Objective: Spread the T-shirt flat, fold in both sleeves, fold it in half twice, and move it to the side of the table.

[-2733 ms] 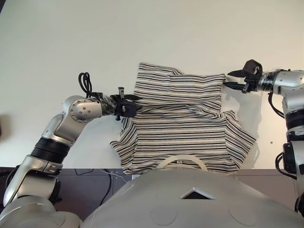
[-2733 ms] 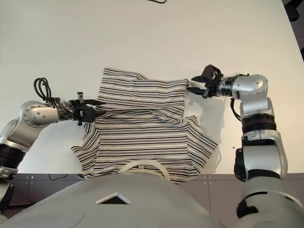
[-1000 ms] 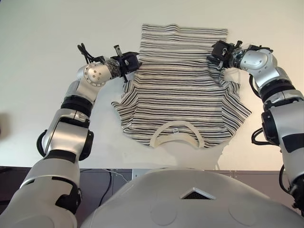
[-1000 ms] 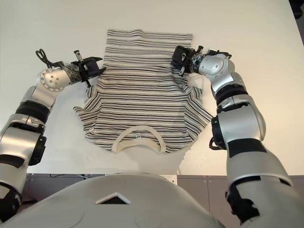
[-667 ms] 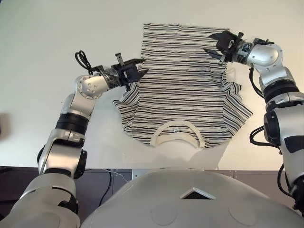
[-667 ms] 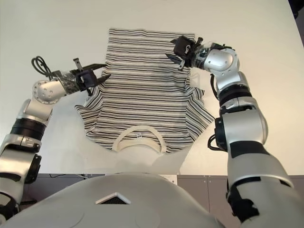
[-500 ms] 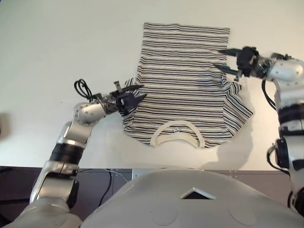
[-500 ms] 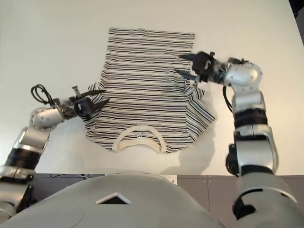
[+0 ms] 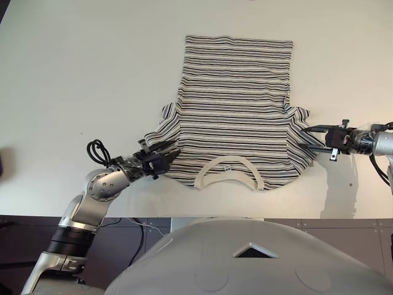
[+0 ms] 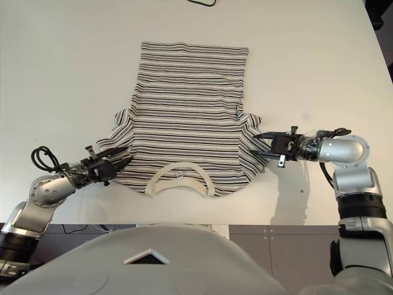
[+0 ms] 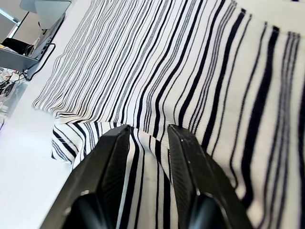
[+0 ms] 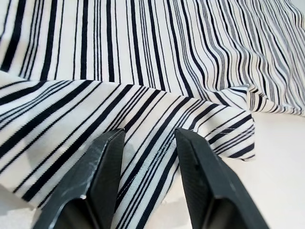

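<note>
Shirt [image 9: 236, 104] lies flat mid-tabletop [image 9: 73, 74], so sleeve folding seems to be the step in hand: left gripper [image 9: 172, 147] at left sleeve [image 9: 161, 130] and right gripper [image 9: 302, 137] at right sleeve [image 9: 301, 157], both with jaws spread, should next pinch the edges and carry them inward.

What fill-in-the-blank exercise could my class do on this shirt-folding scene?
1. The T-shirt on the table is patterned with ____.
2. The part of the T-shirt nearest the robot is its ____.
3. The left gripper and the right gripper are each at a ____ of the T-shirt.
4. Both grippers are ____, not shut.

Missing words: stripes; collar; sleeve; open.
</note>
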